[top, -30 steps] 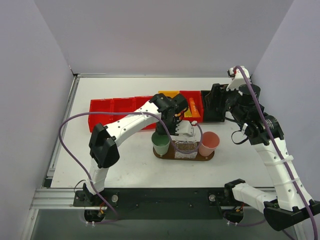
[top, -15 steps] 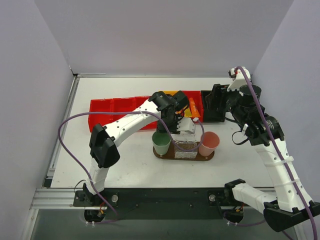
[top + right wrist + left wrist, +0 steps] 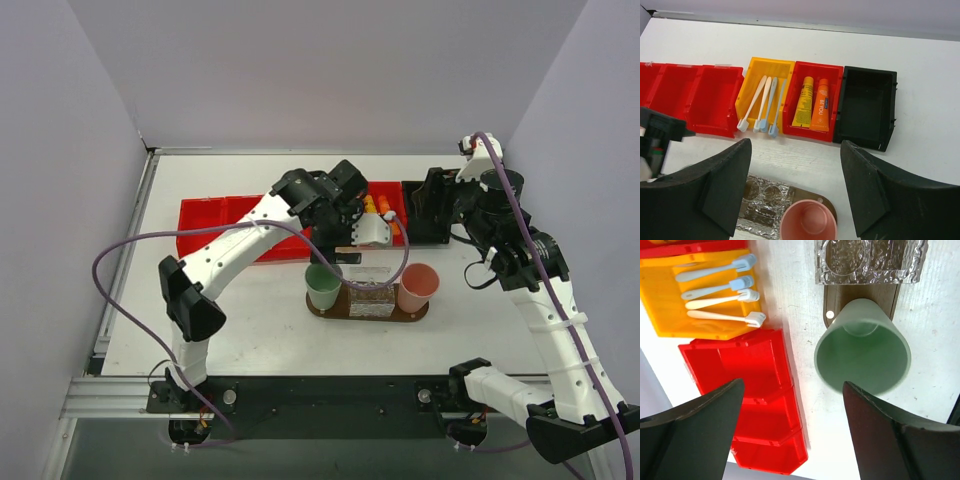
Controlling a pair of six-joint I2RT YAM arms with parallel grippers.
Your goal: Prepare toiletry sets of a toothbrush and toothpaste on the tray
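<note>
Left claw has swung back from tray toward red bins, jaws wide, empty; right claw half-open, empty. Toothbrushes look light, stiff, slick; I plan a mid-handle pinch.

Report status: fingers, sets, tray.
Left fingers open near green cup on brown oval wooden tray. Right fingers open, empty. Pale toothbrushes in yellow bin, yellow and orange toothpaste tubes in red bin.

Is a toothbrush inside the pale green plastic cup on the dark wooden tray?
No: the left wrist view looks into the pale green plastic cup and shows it empty.
</note>
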